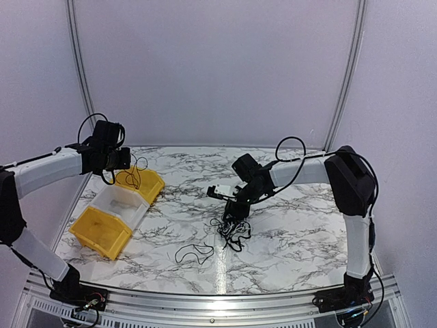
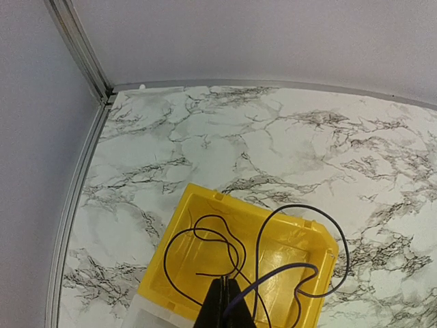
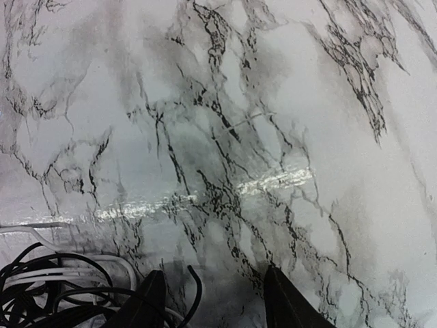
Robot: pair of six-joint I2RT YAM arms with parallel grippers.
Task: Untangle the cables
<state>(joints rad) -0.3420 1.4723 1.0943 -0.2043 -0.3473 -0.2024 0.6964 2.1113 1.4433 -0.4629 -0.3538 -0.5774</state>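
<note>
Yellow far bin sits right under the L gripper. Its jaws are pinched together on one thin black cable, whose loops hang over the bin's interior and spill past its rim toward 3 o'clock. A clear bin and a second yellow bin line up behind it toward the near-left table edge, so the L side has little room to swing w/o brushing bin walls.

Next across, a single loose cable loop lies flat on the marble-print table, apart from everything, at approx. 8 o'clock from the main clump.

The clump sits mid-table, a knotted mass w/ no clear long axis and strands trailing toward 6 o'clock. The R gripper hovers just over its far edge, jaws apart, nothing btwn them. In the R wrist view the tangle, black strands w/ a few white ones, lies at 8 o'clock off the fingers, w/ one strand curling into the gap.

R arm is clearly nearer the clump. Probably it needs a small shift toward 8 o'clock before closing. Bare table lies toward 3 o'clock for pulling a strand free.
</note>
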